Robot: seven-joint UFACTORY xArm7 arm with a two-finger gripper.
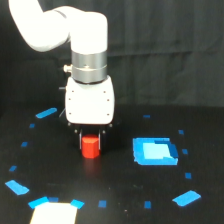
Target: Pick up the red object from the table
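On the exterior view's left, the black tabletop carries only scattered blue tape marks. Toward the middle, the white end effector hangs straight down over the red object, its dark fingers flanking the block's upper part on either side. Whether they are pressing on it or merely bracketing it I cannot tell, and the block appears to rest on the tabletop.

The block looks like a rigid, light solid, probably plastic or wood, so it should tolerate a firm pinch without deforming. Its matte finish suggests little slip. The best hold is across two opposite flat faces, around mid-height.

It is small, bright red-orange, faceted and plain, narrower than the end effector body. Well apart on the exterior view's right lies a flat blue square patch.
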